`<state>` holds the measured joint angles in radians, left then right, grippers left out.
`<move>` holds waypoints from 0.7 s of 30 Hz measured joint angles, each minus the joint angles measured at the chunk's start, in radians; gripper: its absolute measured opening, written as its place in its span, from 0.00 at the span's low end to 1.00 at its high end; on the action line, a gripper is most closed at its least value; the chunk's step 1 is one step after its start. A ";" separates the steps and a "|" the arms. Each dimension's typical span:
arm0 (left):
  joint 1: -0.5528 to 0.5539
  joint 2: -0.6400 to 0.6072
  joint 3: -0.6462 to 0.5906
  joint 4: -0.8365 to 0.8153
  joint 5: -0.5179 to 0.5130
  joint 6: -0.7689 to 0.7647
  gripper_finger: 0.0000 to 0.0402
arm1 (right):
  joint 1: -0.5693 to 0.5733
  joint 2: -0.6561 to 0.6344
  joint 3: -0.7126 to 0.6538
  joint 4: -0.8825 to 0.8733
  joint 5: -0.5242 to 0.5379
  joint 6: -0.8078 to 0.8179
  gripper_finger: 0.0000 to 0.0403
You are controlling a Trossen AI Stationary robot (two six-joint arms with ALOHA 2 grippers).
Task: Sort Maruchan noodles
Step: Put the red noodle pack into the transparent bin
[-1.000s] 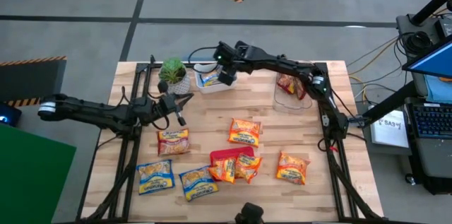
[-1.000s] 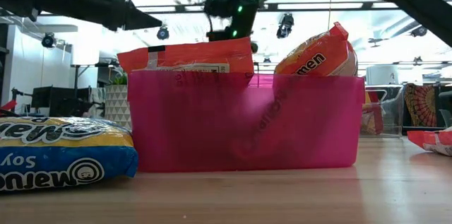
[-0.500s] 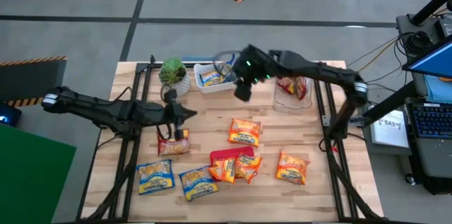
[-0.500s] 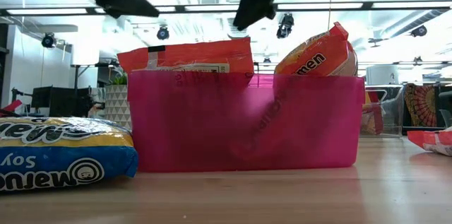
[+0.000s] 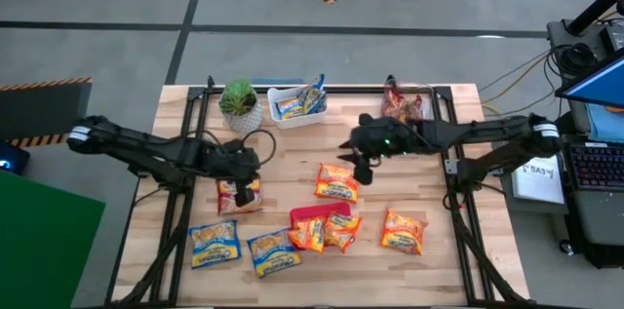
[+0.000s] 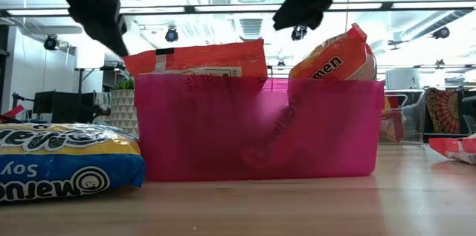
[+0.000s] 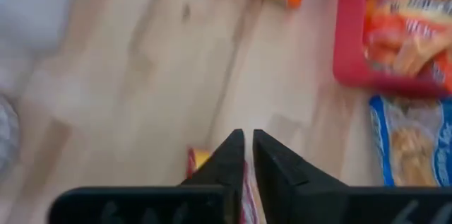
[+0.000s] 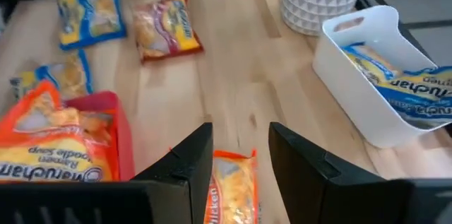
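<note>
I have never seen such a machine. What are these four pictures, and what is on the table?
This is a robot with two dark arms at a wooden table. One picture looks down from above, one looks level from the table top, and two come from cameras on the arms' wrists.

On the table lie Maruchan noodle packets. A pink bin holds orange ones, a white bin blue ones, a clear bin dark red ones. A potted plant stands at the back.

The left gripper is shut, well above a dark red packet. It holds nothing. The right gripper is open, holding nothing, above an orange packet.
</note>
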<state>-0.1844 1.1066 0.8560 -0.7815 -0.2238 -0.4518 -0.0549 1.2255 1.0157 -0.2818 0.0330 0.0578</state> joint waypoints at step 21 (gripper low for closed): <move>-0.012 0.148 -0.082 -0.148 0.112 0.023 0.46 | 0.020 -0.079 -0.216 0.291 -0.014 -0.019 0.28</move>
<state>-0.1963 1.2546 0.7741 -0.9300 -0.1123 -0.4293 -0.0345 1.1461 0.8001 0.0095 0.0193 0.0388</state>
